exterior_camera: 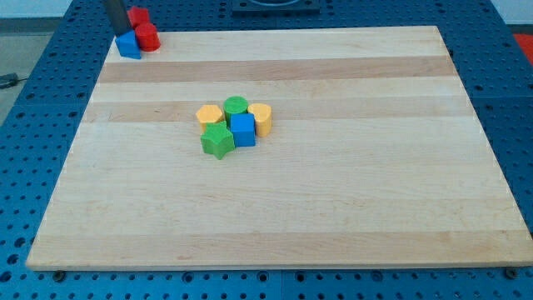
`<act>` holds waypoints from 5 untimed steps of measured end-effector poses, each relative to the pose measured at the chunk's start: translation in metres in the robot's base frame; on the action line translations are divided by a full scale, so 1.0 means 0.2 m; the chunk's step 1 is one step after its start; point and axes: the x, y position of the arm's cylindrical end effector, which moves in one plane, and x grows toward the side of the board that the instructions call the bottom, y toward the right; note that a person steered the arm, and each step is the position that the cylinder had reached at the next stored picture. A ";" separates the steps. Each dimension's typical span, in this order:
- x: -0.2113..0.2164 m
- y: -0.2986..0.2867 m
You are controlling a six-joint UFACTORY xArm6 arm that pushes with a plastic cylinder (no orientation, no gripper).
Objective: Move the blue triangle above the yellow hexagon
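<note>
The blue triangle (129,45) sits at the board's top left corner, touching a red round block (148,37) on its right. My tip (117,33) stands right at the blue triangle's upper left side, seemingly touching it. The yellow hexagon (209,114) lies near the board's middle, far below and to the right of the blue triangle. It is the left block of a tight cluster.
Another red block (139,15) sits just above the red round one. The cluster also holds a green round block (236,106), a yellow block (261,119), a blue cube (243,131) and a green star (217,142). The board's top left edge (104,62) is close to the blue triangle.
</note>
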 end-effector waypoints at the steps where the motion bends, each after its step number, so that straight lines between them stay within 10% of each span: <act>1: 0.19 0.08; 5: 0.79 0.59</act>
